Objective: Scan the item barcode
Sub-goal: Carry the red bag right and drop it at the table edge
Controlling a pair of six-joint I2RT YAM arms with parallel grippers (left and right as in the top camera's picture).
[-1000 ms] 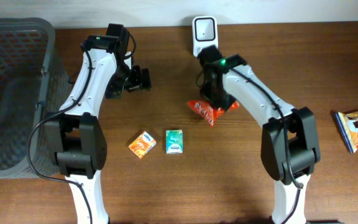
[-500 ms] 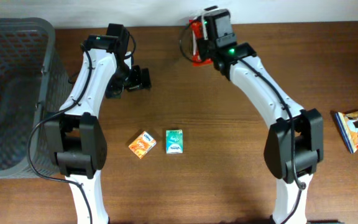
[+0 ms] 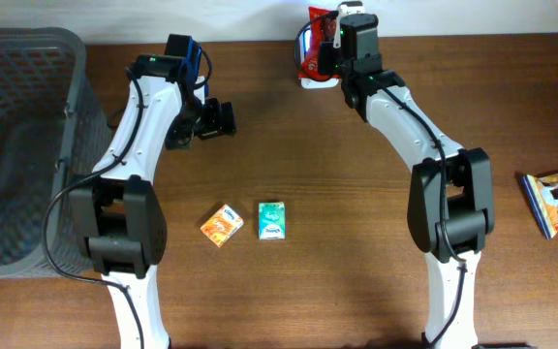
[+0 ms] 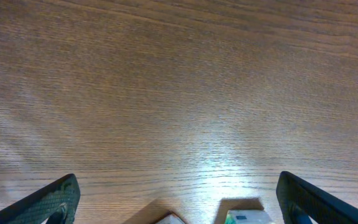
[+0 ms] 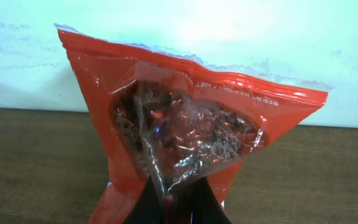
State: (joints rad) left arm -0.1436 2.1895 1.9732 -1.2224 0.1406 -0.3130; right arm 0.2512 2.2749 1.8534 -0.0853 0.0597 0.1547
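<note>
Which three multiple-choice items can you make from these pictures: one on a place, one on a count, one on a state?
1. Where is the red bag?
A) flat in the middle of the table
B) up at the back edge, in the right hand
C) on the floor

2. How many small boxes lie between the arms?
A) one
B) two
C) four

3. How is the left hand?
A) open and empty
B) shut on a box
C) shut on the bag

Answers:
1 B: the right hand pinches the bag before the wall.
2 B: an orange box and a green box lie there.
3 A: its fingers stand wide apart with nothing between them.
</note>
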